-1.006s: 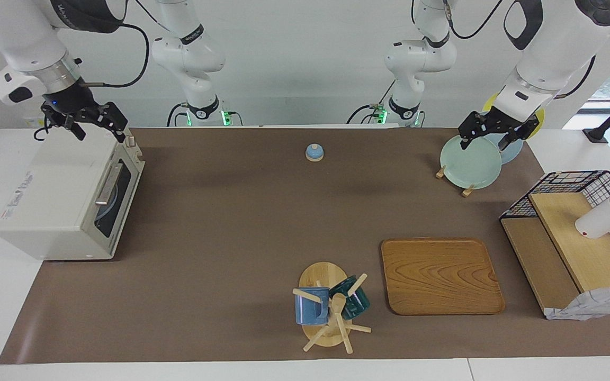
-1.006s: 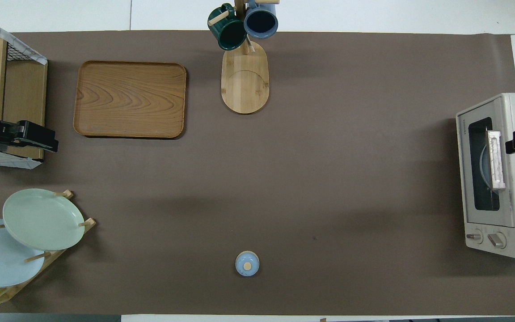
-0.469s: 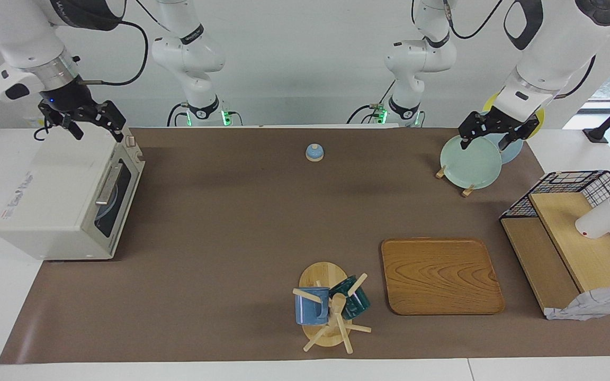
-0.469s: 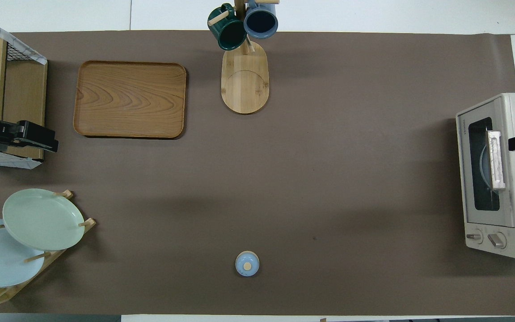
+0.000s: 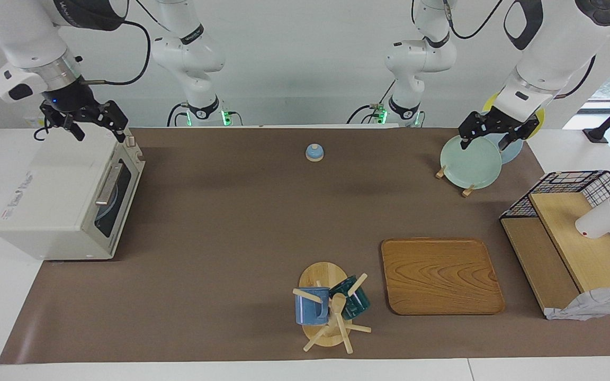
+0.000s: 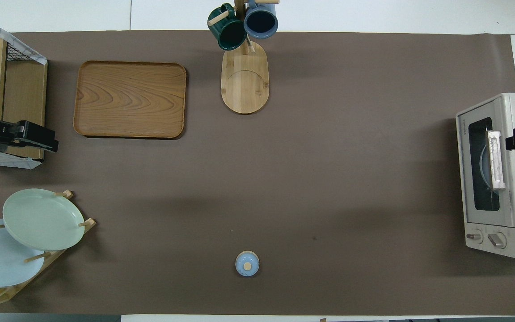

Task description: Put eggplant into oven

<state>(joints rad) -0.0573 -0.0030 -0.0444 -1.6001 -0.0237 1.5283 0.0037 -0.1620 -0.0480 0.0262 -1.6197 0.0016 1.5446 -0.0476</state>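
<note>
Closed oven [image 5: 66,198] at nine o'clock, no eggplant visible; right gripper [image 5: 83,123] spread above it, left gripper [image 5: 490,135] spread over plates [image 5: 470,161] at two o'clock, waiting.

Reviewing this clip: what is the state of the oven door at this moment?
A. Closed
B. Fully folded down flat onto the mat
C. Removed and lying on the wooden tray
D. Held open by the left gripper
A. The oven at the right arm's end of the table has its dark glass door flush with the front, handle up; the right gripper hangs open over the oven's top, touching nothing.
</note>
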